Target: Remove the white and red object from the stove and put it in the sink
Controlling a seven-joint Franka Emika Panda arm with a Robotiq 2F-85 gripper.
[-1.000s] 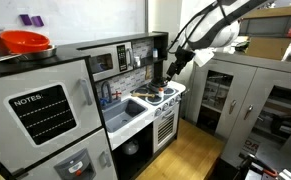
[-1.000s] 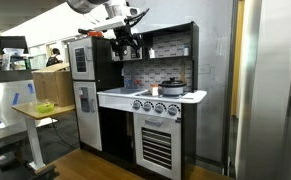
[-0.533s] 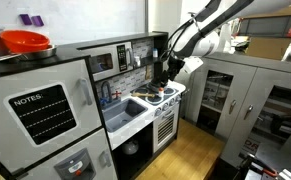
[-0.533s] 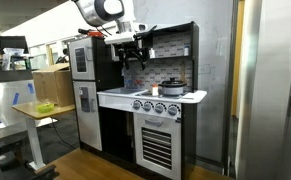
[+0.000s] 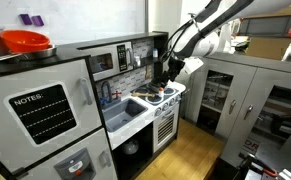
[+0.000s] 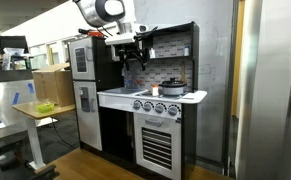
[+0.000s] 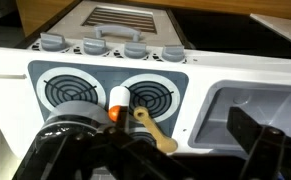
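Wooden floor [image 5: 191, 151] under the stove [image 5: 165, 122]

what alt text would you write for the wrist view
A white toy stove seen from above, with a small white and red object between two round burners. A tan utensil lies beside it; the pale sink is at right.

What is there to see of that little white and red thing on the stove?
The white and red object is small and seems to be a short cylinder, with a white body and a red-orange end nearest the wrist camera. It looks like plastic. It rests on the stove, in the strip between two burners. A tan piece, wooden-looking, sits right at its red end; whether they touch is unclear. Nothing grips it.
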